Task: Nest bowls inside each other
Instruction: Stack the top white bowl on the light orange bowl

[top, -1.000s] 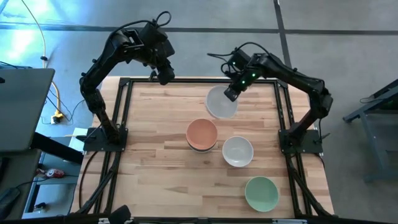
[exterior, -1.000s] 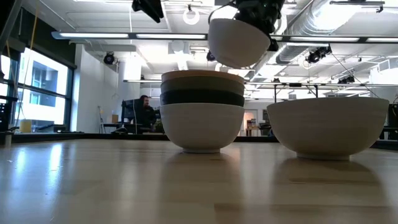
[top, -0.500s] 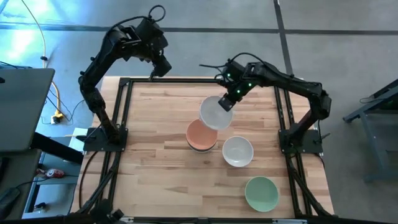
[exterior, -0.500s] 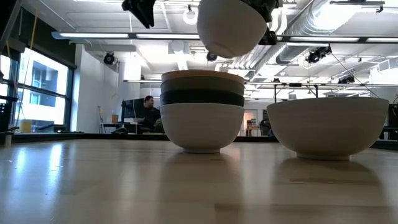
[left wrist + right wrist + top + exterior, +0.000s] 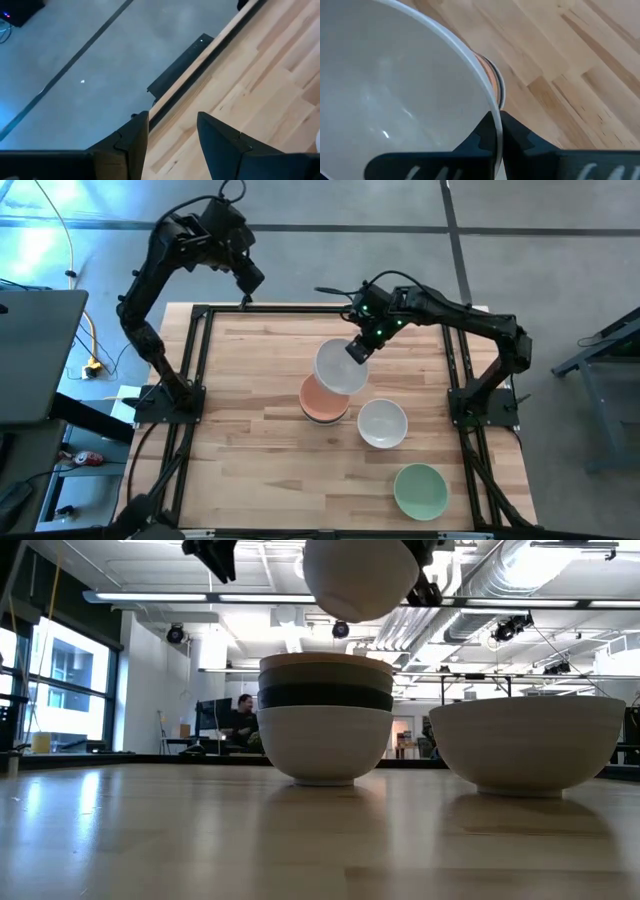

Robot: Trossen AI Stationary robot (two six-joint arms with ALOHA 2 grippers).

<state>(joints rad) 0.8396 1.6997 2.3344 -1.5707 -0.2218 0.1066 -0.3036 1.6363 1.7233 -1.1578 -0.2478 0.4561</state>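
Your right hand (image 5: 357,349) is pinching the smooth round white bowl (image 5: 340,367) by its rim, off-centre above the peach-topped bowl stack (image 5: 322,404), risking a rim clip while your open left hand (image 5: 170,135) is idling.

1. Table (image 5: 260,380): light wood planks, visible grain, slight sheen in low view.
2. Table frame (image 5: 203,360): black metal rails, matt.
3. Held white bowl (image 5: 385,100): smooth, glossy inside with small highlights; thin rim, ceramic or plastic, cannot tell.
4. Stack of bowls (image 5: 326,720): smooth, satin bands; top peach-orange bowl (image 5: 318,402) matt-looking.
5. Free white bowl (image 5: 382,423) and pale green bowl (image 5: 420,490): smooth, soft gloss.
6. Right gripper (image 5: 495,135) fingers and left gripper (image 5: 172,137): dark matt plastic.
7. Floor (image 5: 75,60): grey, smooth, concrete-like.
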